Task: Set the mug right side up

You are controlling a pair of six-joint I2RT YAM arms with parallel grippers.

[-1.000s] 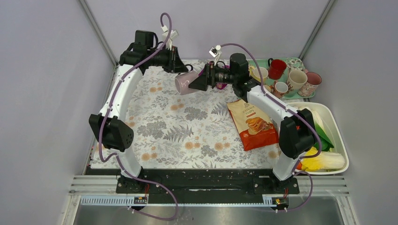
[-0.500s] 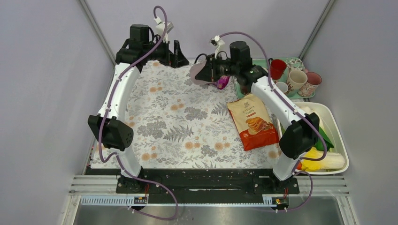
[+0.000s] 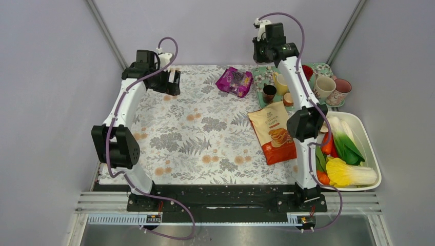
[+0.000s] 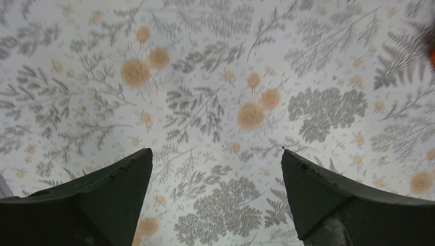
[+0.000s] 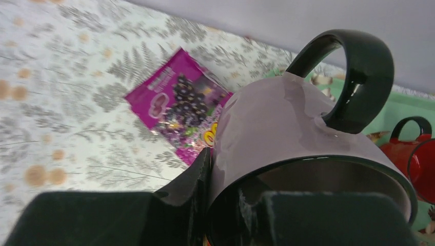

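Inside right pincer (image 5: 233, 187), mug (image 5: 277, 123) rim.

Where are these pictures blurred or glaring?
Right wrist view: the black fingers of the right tool are out of focus, and the glossy black handle of the pale pink ceramic mug bears a small glare streak. Left wrist view: the floral tablecloth looks slightly soft, with an orange smear at the frame's right edge. Top view: sharp, evenly lit.

Purple snack packet (image 3: 234, 81), orange chips bag (image 3: 275, 131), white tub (image 3: 372, 155), floral tablecloth (image 3: 200, 138)
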